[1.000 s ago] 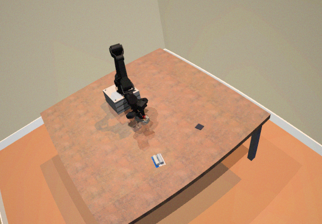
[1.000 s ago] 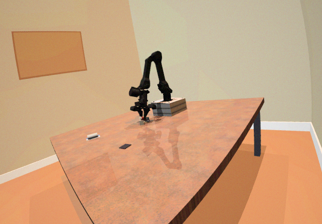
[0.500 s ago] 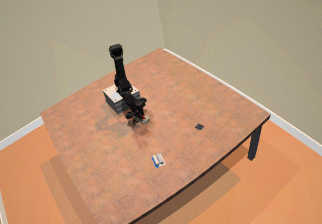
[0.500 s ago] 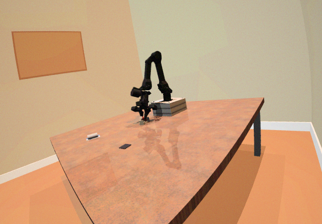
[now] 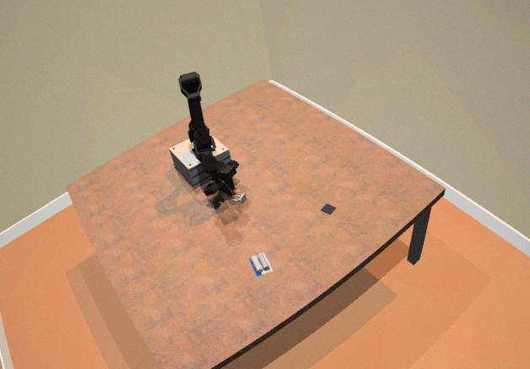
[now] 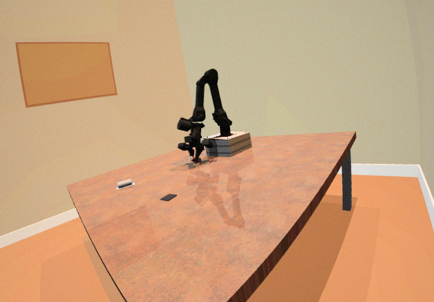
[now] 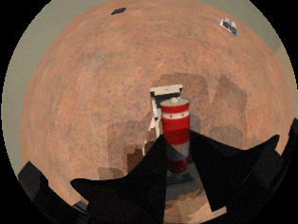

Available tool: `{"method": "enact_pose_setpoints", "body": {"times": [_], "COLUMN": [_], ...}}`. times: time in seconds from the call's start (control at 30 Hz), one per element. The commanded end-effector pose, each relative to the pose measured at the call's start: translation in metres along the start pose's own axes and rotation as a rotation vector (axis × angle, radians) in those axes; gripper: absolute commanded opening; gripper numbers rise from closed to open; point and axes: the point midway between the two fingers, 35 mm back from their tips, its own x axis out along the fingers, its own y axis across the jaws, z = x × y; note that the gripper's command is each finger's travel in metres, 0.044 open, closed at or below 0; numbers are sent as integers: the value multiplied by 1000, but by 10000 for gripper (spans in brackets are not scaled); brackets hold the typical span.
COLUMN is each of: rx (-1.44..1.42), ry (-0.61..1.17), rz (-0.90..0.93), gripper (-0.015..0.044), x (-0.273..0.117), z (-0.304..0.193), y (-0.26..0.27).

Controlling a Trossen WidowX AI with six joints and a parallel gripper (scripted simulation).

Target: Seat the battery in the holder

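Note:
My gripper (image 7: 176, 137) is shut on a red and white battery (image 7: 176, 132), held low over the table close in front of the arm's base. The battery's grey capped end tilts up toward the wrist camera, and a small pale holder (image 7: 165, 97) lies just beyond and under it. Most of the holder is hidden behind the battery, so I cannot tell whether they touch. In the top view the gripper (image 5: 228, 192) is right above the holder (image 5: 240, 197), with a bit of red showing between the fingers. In the exterior view the gripper (image 6: 195, 157) hangs nearly touching the table.
The arm's grey stacked base block (image 5: 199, 160) stands just behind the gripper. A blue and white tray with two grey cylinders (image 5: 261, 264) lies toward the table's front. A small black square pad (image 5: 328, 208) lies to the right.

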Motion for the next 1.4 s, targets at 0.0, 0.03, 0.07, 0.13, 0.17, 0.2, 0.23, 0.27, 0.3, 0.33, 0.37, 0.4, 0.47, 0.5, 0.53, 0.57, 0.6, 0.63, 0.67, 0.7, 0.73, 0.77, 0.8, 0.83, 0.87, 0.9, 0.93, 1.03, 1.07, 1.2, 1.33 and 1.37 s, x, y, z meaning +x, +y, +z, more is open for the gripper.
{"method": "enact_pose_setpoints", "body": {"times": [0.0, 0.03, 0.07, 0.13, 0.17, 0.2, 0.23, 0.27, 0.3, 0.33, 0.37, 0.4, 0.47, 0.5, 0.53, 0.57, 0.6, 0.63, 0.67, 0.7, 0.73, 0.77, 0.8, 0.83, 0.87, 0.9, 0.93, 1.03, 1.07, 1.2, 1.33, 1.37], "rx": [2, 2, 2, 2, 2, 3, 4, 3, 3, 2, 1, 0, 0, 1, 1, 2, 2, 3, 4, 6, 7, 8, 8, 9, 10, 11, 11, 13, 14, 16, 17, 17], "ry": [10, 11, 12, 12, 13, 14, 17, 20, 26, 33, 39, 46, 59, 66, 72, 79, 86, 93, 99, 105, 112, 118, 124, 131, 137, 142, 148, 167, 175, 203, 232, 239], "rz": [0, -1, -1, -2, -2, -2, -1, -1, 0, 1, 2, 2, 4, 5, 6, 6, 7, 8, 9, 9, 10, 11, 12, 13, 14, 15, 15, 17, 18, 21, 23, 23], "gripper": [66, 66, 66, 66, 66, 66, 66, 66, 66, 66, 66, 66, 66, 66, 66, 66, 66, 66, 66, 66, 66, 66, 66, 66, 66, 66, 66, 66, 66, 66, 66, 66], "x": [-2, -2, -3, -3, -3, -3, -2, -2, -2, -1, -1, 0, 1, 1, 2, 2, 2, 3, 3, 4, 4, 5, 5, 5, 6, 6, 7, 8, 8, 10, 11, 11], "z": [-7, -8, -8, -9, -9, -9, -9, -9, -8, -8, -8, -8, -7, -7, -7, -7, -6, -6, -6, -6, -6, -5, -5, -5, -4, -4, -3, -2, -2, -2, -2, -2], "y": [1, 1, 1, 1, 1, 1, 1, 1, 1, 1, 1, 1, 0, 0, 0, 0, 0, 0, 0, -1, -1, -1, -1, 0, 0, 0, 0, 0, 0, -1, 0, 0]}}
